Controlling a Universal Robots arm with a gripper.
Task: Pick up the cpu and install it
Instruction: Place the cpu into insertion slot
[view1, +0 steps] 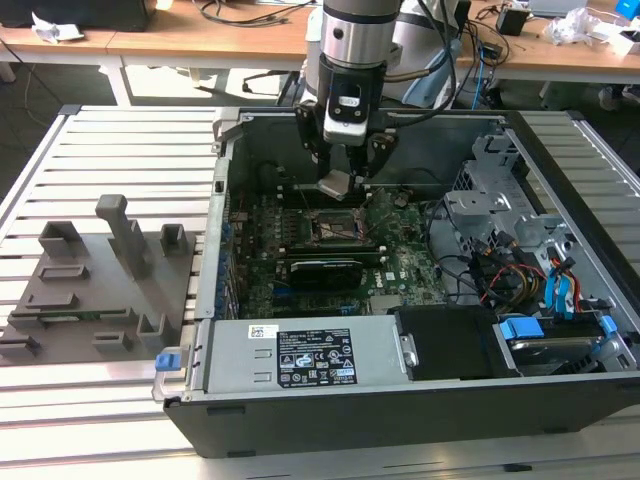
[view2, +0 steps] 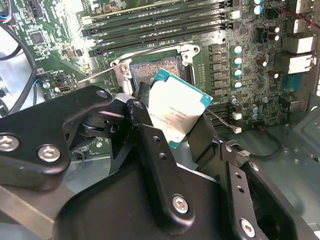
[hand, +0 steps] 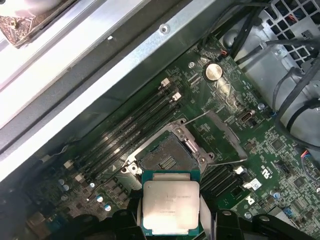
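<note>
Gripper (view2: 175, 127) first: fingers (view2: 142, 112) clamped on the cpu (view2: 177, 107), pinching two opposite edges, prob. to keep metal top and underside untouched and to stop any twist. Silvery face toward the cam in the second wrist view, w/ teal rim showing round it. In the first wrist view, same chip flat-on btwn the two black finger tips.

In the exterior view, cpu hanging slightly tilted under the gripper, above and apart from the socket (view1: 335, 228). Not seated yet, by the look of it; roughly over the recess in both wrist views.

Just beyond: socket w/ black frame and bare contact field, load plate (hand: 220, 137) flipped open to one side, evidently to leave the recess free for a straight drop-in. Long black mem slots (hand: 130, 125) just beside the socket, so little room for sideways slip. Coin cell (hand: 213, 71) a bit further along the board.

Further out: motherboard (view1: 400, 260) lying flat on the floor of the open pc case (view1: 230, 140). Case on its side w/ panel off, hence access from above for the arm. Drive cage (view1: 490, 190) and loose cables (view1: 520, 280) toward the exterior view's right, near the board but clear of the socket area.

Farthest: grey fixture blocks (view1: 90, 280) on the slatted table (view1: 120, 130) at the exterior view's left, well apart from the case. Wooden desk (view1: 200, 40) behind all.
</note>
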